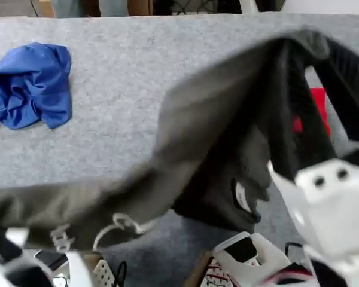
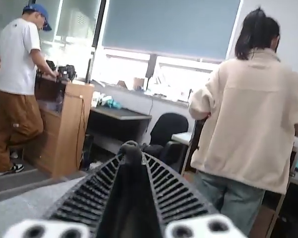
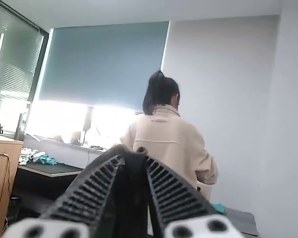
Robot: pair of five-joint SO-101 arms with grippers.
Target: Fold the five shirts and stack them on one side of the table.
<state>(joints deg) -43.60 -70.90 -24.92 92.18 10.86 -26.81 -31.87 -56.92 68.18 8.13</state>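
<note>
1. The left jaws are pressed together on a fold of the dark gray shirt (image 2: 130,198). The cloth fills the narrow slit between the ribbed fingers (image 2: 174,196) right up to the tips. The jaws point up and away from the desk, toward a window in the room.
2. The right jaws are likewise clamped on the same shirt, with dark cloth pinched along the whole slit between the fingers (image 3: 171,191). They also tilt upward, with a blind and a white wall behind them.
3. From above, the dark gray shirt hangs in the air as one long band. Its long axis runs on a diagonal from the near left corner up to the far right, and the far right end is the higher one.
4. At that high end, the black fingers of an arm (image 1: 329,191) with a white body reach up to the cloth. The low end drops toward another arm (image 1: 12,251) at the near left edge.
5. Below the middle of the band, a loose bunch of the same shirt sags down, showing a small white label (image 1: 242,197). Whether it touches the desk (image 1: 119,119) I cannot tell.
6. A blue shirt (image 1: 30,84) lies crumpled on the gray desk at the far left, well apart from the lifted one.
7. A red cloth (image 1: 317,110) shows at the right, partly hidden behind the raised shirt and the fingers.
</note>
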